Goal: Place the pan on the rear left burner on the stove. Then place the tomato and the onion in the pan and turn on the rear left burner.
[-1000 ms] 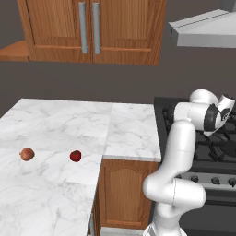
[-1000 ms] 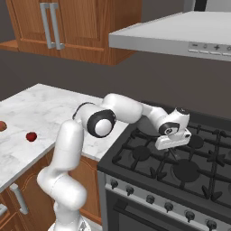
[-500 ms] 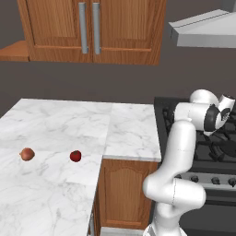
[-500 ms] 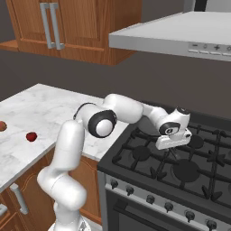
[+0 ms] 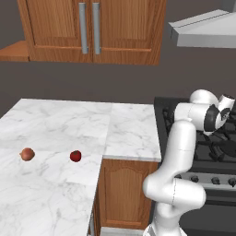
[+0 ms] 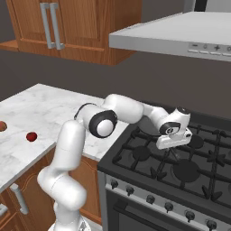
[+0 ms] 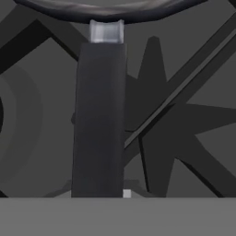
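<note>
1. Gripping the pan's handle (image 7: pixel 99 120): a straight dark bar runs up the middle of the hand view to a short silver collar, and the pan (image 7: pixel 108 10) shows as a dark curved rim along the top edge.
2. Fingers: closed down tight, by all signs clamped on that handle near its free end. The finger tips themselves are not clear in the hand view.
3. Handling, as a judgement: rigid metal, will not flex; shallow and small, so likely moderate weight. Held at the far end of the handle, the bowl wants to droop and twist. A grip nearer the collar would steady it.
4. The handle looks smooth and matte, so slip is possible if the wrist tilts. Keep it level.
5. Location: the pan hangs low over the stove (image 6: pixel 149 155), above the black grate bars. The gripper (image 6: pixel 173 141) sits over the rear part of the cooktop; whether the pan is centred on the rear left burner I cannot tell.
6. Tomato (image 5: pixel 75 156): glossy and round, likely to roll; pinch across the middle, gently.
7. Onion (image 5: pixel 27 154): firmer, also round. Both lie on the counter (image 5: pixel 55 133), well apart from the stove, with the onion left of the tomato.
</note>
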